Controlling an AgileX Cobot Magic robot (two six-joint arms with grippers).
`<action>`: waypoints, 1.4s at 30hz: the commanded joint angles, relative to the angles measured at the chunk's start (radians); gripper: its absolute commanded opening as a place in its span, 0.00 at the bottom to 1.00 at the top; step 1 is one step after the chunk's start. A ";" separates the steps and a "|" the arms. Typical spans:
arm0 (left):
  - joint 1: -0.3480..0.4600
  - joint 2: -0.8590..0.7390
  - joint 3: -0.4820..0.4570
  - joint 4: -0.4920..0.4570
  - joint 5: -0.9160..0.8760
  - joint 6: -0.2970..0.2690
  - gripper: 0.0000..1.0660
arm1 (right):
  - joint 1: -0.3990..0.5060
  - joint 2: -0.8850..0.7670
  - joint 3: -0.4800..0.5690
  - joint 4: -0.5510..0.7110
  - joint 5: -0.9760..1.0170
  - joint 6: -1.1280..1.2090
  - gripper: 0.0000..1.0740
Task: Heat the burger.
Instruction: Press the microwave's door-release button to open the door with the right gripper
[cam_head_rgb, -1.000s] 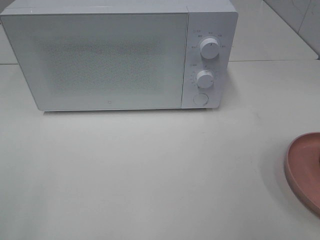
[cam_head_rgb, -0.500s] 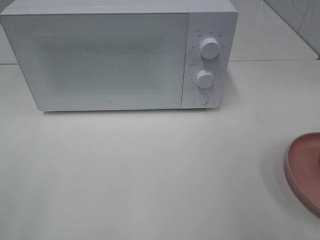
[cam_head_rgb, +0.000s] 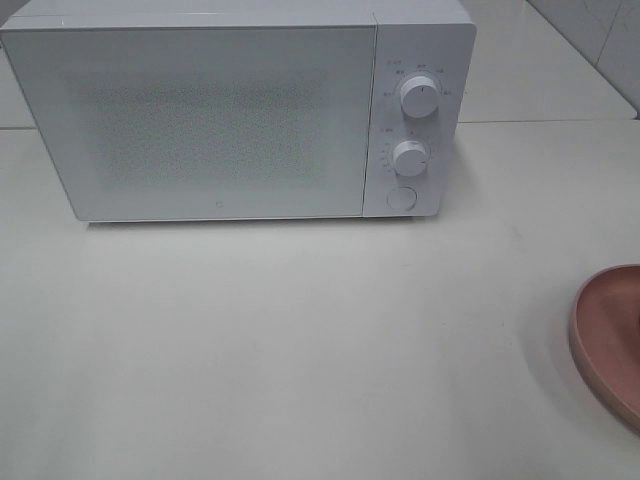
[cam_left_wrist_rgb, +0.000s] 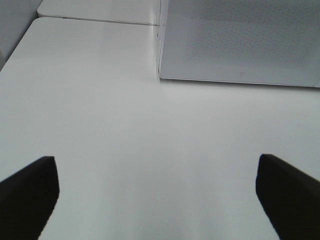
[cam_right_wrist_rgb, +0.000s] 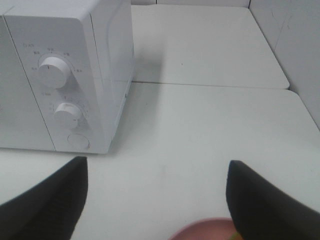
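Two claws spread wide, left gripper (cam_left_wrist_rgb: 155, 165), right gripper (cam_right_wrist_rgb: 156, 165); microwave (cam_head_rgb: 220, 120) shut, pink plate (cam_head_rgb: 610, 340) nearby

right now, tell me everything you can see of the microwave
The microwave is a white box, seemingly painted metal or plastic, standing upright toward the back of the white table. Its door is shut, a pale dotted window filling most of the front. Beside the door a control panel holds an upper knob, a lower knob and a round button beneath them, all white. Only the table touches it.
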 joint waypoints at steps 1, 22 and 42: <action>0.004 -0.005 0.003 -0.002 -0.007 -0.007 0.94 | 0.003 0.069 0.002 0.000 -0.152 0.073 0.67; 0.004 -0.005 0.003 -0.002 -0.007 -0.007 0.94 | 0.004 0.389 0.088 0.281 -0.611 -0.238 0.67; 0.004 -0.005 0.003 -0.002 -0.007 -0.007 0.94 | 0.394 0.640 0.122 0.780 -1.004 -0.570 0.67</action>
